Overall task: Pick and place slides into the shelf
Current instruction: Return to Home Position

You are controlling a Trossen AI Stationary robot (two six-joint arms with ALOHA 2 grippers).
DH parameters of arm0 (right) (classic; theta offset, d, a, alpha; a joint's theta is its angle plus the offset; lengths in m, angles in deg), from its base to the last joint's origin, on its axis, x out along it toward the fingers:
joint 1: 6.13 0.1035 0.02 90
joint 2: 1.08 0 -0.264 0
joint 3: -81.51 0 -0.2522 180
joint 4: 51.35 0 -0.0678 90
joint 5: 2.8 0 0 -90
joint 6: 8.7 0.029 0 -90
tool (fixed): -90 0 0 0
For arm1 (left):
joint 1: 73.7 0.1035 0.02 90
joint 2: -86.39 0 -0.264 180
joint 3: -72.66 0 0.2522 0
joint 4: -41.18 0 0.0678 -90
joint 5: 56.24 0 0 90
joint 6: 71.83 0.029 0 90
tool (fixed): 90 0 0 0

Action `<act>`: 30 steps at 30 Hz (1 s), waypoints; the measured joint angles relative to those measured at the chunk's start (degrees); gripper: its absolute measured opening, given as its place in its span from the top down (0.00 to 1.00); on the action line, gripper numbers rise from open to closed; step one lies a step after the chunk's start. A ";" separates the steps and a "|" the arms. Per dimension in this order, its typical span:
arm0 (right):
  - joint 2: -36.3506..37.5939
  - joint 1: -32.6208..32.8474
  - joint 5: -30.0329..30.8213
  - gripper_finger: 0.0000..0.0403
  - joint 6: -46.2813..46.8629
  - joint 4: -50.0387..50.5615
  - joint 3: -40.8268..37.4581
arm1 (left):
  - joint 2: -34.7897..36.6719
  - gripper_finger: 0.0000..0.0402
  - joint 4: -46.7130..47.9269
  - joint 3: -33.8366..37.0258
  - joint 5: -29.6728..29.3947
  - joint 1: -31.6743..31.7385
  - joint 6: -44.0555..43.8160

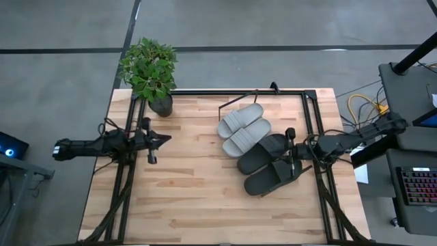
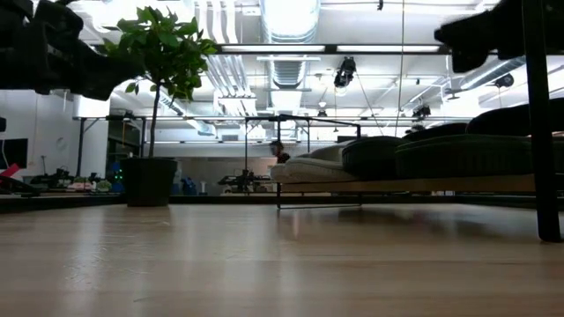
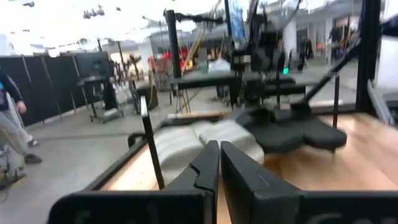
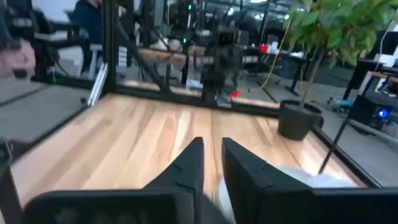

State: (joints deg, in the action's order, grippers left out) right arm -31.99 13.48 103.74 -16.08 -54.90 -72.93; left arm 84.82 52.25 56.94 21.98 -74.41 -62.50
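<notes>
Four slides (image 1: 256, 147) on shelf (image 2: 423, 185), long axes diagonal; right gripper (image 1: 278, 154), closed and empty, over them; left gripper (image 1: 166, 139) closed, table's left edge.

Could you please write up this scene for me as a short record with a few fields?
Slides: grey pair and black pair, all four side by side in one slanted row
Support: all four rest on the shelf
Order: grey pair nearer the potted plant, black pair nearer the right arm
Left end effector: shut, empty, over the bare table left of the shelf
Right end effector: above the black pair
Task state: no slide lies off the shelf
</notes>
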 joint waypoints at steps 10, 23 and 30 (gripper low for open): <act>4.04 -6.02 -1.29 0.98 -6.28 0.13 -1.00 | -0.09 1.00 -3.38 0.00 -0.08 0.00 1.71; 12.24 -21.30 -14.39 0.98 -5.47 1.61 -6.48 | -0.74 1.00 -3.01 0.00 0.16 -0.01 1.58; 21.20 -28.34 -19.95 0.98 -0.75 11.01 -7.35 | -0.76 1.00 -2.74 0.00 0.28 -0.02 1.52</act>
State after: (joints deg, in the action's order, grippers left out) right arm -10.79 -14.87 83.79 -16.83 -43.89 -80.29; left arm 84.06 49.51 56.94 22.27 -74.43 -60.98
